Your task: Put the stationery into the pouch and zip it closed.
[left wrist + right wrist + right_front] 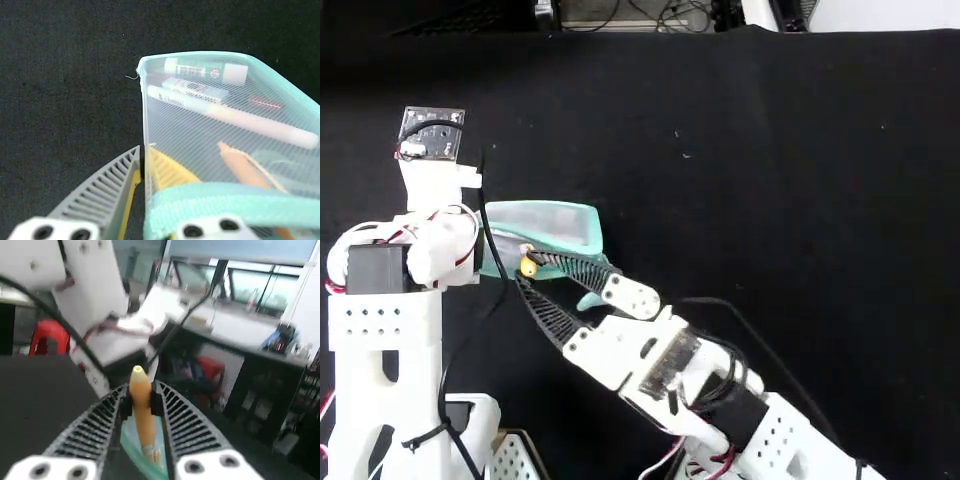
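Right wrist view: right gripper (141,389) pinches orange wooden pencil (143,415) partly inside teal-trimmed mesh pouch (190,145), whose wall left gripper (145,150) pinches; loading step, next likely release, then zipping.

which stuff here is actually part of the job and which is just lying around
Part of the job:
pouch
white marker inside it
orange pencil
left claw, gripping the pouch
right claw, shut on the orange pencil

Just lying about:
black cloth over the table
cables at the far edge
red stool behind
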Motion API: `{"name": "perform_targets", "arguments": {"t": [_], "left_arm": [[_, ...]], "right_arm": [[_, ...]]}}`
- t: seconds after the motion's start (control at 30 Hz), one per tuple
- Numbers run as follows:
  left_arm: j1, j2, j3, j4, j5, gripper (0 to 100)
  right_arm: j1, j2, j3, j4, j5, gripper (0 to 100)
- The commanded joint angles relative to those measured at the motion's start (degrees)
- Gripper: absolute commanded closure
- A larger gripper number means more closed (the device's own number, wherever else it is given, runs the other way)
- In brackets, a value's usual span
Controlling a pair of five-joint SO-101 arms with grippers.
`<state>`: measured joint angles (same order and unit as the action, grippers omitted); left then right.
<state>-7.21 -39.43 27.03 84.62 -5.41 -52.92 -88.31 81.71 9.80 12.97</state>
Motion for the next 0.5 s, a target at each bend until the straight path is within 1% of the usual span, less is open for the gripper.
{"name": "perform_targets", "arguments": {"t": [0.0,0.07,0.13,0.27,0.33,0.4,0.47], "left_arm": [[-0.66,0.26,0.75,-0.18,0.0,97],[-0.66,0.26,0.75,-0.18,0.0,97],[-0.66,0.26,0.75,-0.18,0.0,97],[-0.66,0.26,0.75,-0.18,0.0,97],[-0.66,0.26,0.75,-0.18,0.0,97],[-0.66,0.26,0.75,-0.18,-0.09,97],[-0.66,0.26,0.75,-0.18,-0.09,97]], "right_arm": [[-0.62,-0.75,-11.56,15.12,-0.26,81.2],[-0.62,-0.75,-19.38,25.32,-0.26,77.1],[-0.44,-0.75,-26.24,32.44,-0.18,78.3],[0.0,-1.27,-34.42,39.12,-0.18,83.0],[2.9,-1.36,-34.77,42.11,-0.18,84.6],[8.0,-1.27,-32.48,45.54,-0.18,85.0],[13.27,-1.36,-27.47,46.68,-0.18,85.0]]}}
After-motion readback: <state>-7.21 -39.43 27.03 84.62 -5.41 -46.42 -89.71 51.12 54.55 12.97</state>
